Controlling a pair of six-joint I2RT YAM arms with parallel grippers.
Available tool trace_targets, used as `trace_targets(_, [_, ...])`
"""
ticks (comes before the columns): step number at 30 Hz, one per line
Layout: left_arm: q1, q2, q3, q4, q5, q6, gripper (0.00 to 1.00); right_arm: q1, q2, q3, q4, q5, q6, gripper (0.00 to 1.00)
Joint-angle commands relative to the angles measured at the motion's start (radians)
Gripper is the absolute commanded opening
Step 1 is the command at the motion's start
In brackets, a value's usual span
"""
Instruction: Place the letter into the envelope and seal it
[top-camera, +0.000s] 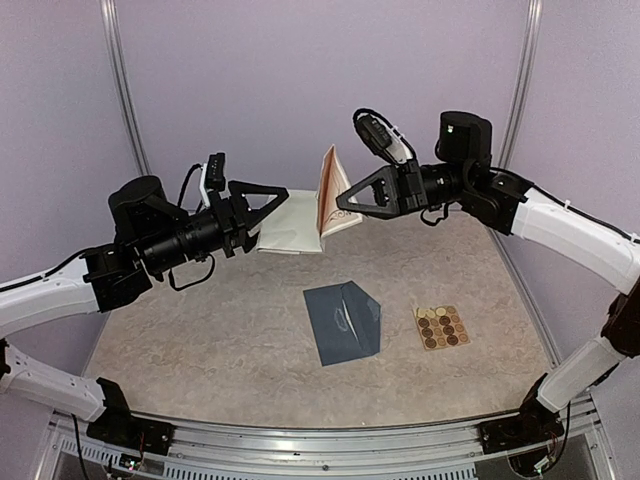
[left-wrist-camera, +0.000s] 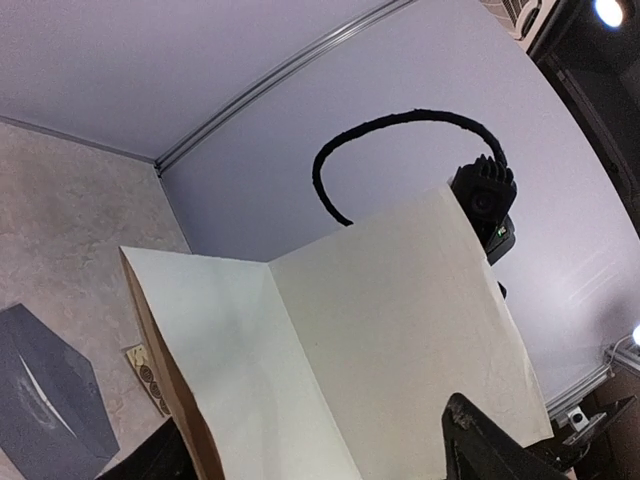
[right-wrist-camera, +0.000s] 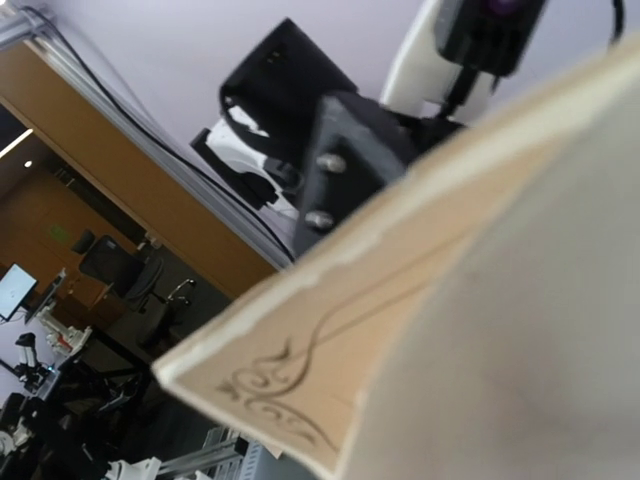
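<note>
The cream letter (top-camera: 298, 226) hangs in the air at the back, folded along a crease, one half standing up with its ornamented tan side (top-camera: 333, 185) showing. My right gripper (top-camera: 343, 205) is shut on the raised half's edge. In the right wrist view the letter (right-wrist-camera: 480, 300) covers the right and lower part of the frame and hides the fingers. My left gripper (top-camera: 280, 195) is at the letter's left side. In its wrist view the letter (left-wrist-camera: 380, 340) spreads in front of two fingers (left-wrist-camera: 490, 445) set wide apart. The slate-blue envelope (top-camera: 343, 320) lies flat on the table below, flap open.
A tan sheet of round brown stickers (top-camera: 442, 327) lies right of the envelope. It also shows in the left wrist view (left-wrist-camera: 150, 375), beside the envelope (left-wrist-camera: 45, 400). Lilac walls and metal posts (top-camera: 125, 85) enclose the table.
</note>
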Motion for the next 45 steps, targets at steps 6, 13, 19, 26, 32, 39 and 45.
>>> trace_targets(6, [-0.007,0.007,-0.018,0.038,-0.041,-0.025,0.22,-0.005,-0.039,-0.033,0.110,-0.030,0.042,0.00])
trace_targets(13, [-0.006,-0.026,-0.017,-0.014,-0.108,0.011,0.00,-0.027,-0.038,-0.047,0.071,0.048,0.029,0.14])
trace_targets(19, [-0.007,-0.069,-0.019,-0.063,-0.148,0.068,0.00,-0.051,-0.054,-0.088,0.118,0.132,0.065,0.84])
trace_targets(26, [-0.007,-0.067,-0.019,-0.043,-0.118,0.092,0.00,-0.052,-0.017,-0.061,0.078,0.199,0.059,0.94])
trace_targets(32, [-0.007,-0.062,-0.023,-0.009,-0.100,0.099,0.00,-0.051,0.029,-0.049,0.053,0.209,0.066,0.86])
trace_targets(39, [-0.007,-0.061,-0.029,0.025,-0.093,0.103,0.00,-0.051,0.061,-0.058,0.009,0.219,0.058,0.92])
trace_targets(45, [-0.003,-0.059,-0.033,0.040,-0.087,0.105,0.00,-0.052,0.078,-0.062,0.077,0.144,0.112,0.86])
